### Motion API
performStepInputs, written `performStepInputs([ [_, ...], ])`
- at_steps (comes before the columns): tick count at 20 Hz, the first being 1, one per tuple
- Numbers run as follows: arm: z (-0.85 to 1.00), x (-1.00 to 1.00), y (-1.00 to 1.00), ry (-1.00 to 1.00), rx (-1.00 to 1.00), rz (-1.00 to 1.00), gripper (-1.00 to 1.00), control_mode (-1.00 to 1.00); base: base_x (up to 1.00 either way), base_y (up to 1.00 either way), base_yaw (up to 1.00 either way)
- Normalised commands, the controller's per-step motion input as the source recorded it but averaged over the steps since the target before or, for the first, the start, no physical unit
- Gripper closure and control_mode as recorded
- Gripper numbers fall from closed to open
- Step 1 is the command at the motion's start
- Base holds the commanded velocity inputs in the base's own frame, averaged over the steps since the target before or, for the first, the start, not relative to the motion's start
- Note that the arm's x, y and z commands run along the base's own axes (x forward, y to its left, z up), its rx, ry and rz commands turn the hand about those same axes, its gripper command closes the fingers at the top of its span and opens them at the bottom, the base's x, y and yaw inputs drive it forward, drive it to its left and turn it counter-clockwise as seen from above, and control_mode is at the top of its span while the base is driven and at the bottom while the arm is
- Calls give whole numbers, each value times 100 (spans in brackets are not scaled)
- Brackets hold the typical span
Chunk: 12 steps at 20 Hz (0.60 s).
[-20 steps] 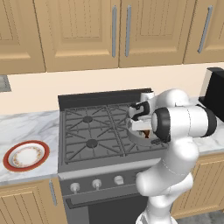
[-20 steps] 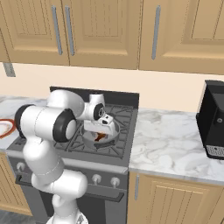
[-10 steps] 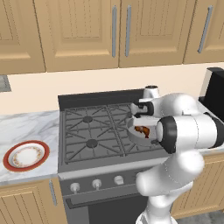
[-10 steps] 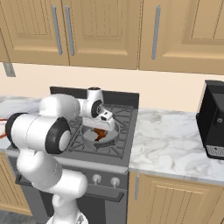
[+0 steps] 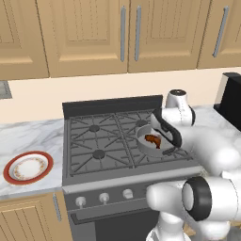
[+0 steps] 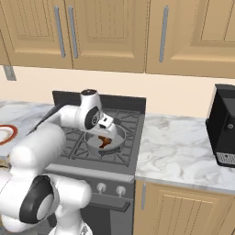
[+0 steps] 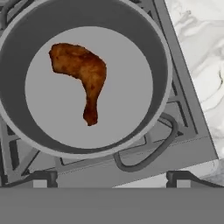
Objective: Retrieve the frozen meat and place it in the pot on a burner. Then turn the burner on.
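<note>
Reddish-brown frozen meat [image 7: 83, 76] in pot [image 7: 148, 48]

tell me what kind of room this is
A home-style kitchen, rendered rather than real: a gas stove with a pot on a burner, wooden cabinets above, and a marble counter beside it.

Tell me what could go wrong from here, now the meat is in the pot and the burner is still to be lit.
1. The open tool hangs close above the pot; a sideways swing toward the knobs could catch the rim or the handle and shove the pot off its burner.
2. Several similar knobs sit in a row on the stove front, so the wrong burner might get lit, leaving the frozen meat cold.
</note>
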Motion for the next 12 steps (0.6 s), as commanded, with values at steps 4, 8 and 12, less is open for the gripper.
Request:
performStepInputs([
  [4,28,-93,-17,-2,0,0,-100,-100,0,0,0],
  [8,27,-100,-20,-9,0,0,-100,-100,0,0,0],
  [12,17,-100,-10,-15,-1,0,-100,-100,0,0,0],
])
